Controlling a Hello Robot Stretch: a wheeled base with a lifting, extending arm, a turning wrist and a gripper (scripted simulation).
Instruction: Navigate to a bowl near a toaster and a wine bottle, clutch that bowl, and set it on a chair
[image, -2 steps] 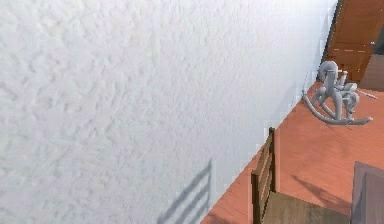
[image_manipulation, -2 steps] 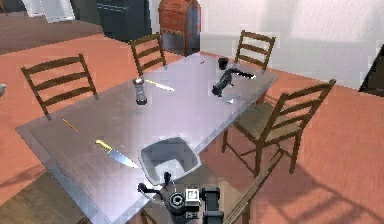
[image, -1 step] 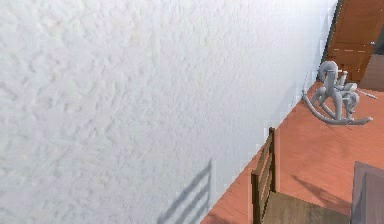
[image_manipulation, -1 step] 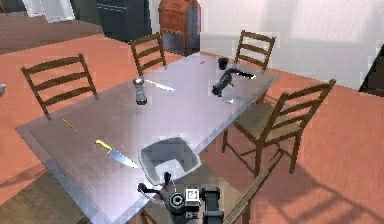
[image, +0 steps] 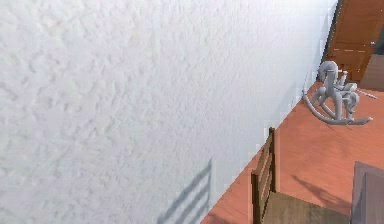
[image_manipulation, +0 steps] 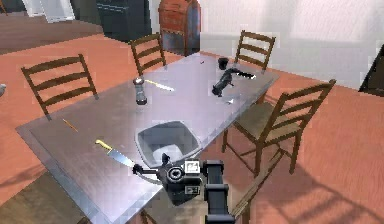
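Note:
A grey, squarish bowl (image_manipulation: 166, 141) sits on the grey table (image_manipulation: 95, 120) near its front edge. My arm (image_manipulation: 216, 203) rises from the arm side view's bottom edge, and the gripper (image_manipulation: 148, 171) lies just in front of the bowl. With the bowl on the table right behind it, I cannot tell whether the gripper holds anything. Wooden chairs ring the table: one at the right (image_manipulation: 282, 120), one at the left (image_manipulation: 60, 82), two at the far side (image_manipulation: 150, 50) (image_manipulation: 254, 48). In the forward view another wooden chair (image: 265, 172) stands beside the white wall (image: 140, 100).
On the table lie a yellow-handled knife (image_manipulation: 112, 152), a dark shaker (image_manipulation: 140, 92), a second knife (image_manipulation: 159, 86) and a dark utensil (image_manipulation: 224, 83). A grey sculpture (image: 336, 96) and a wooden door (image: 356, 40) stand ahead across reddish floor (image: 320, 150).

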